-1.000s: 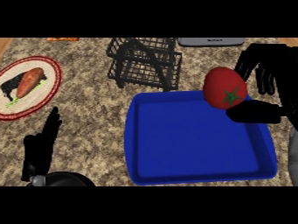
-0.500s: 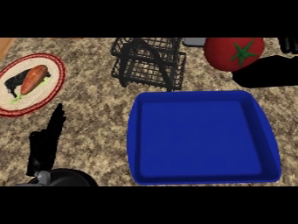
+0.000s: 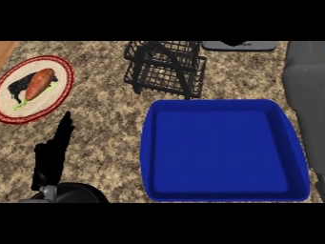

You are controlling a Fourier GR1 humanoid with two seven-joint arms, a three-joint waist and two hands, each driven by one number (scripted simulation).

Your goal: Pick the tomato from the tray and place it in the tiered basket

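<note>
Right forearm (image 3: 316, 114) cut off by right edge; right robot hand out of view; tomato unseen.

Black left hand (image 3: 52, 155); grey forearm (image 3: 316, 114)

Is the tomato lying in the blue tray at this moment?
No. The blue tray shows only its bare floor, and no tomato appears anywhere in the head view.
</note>
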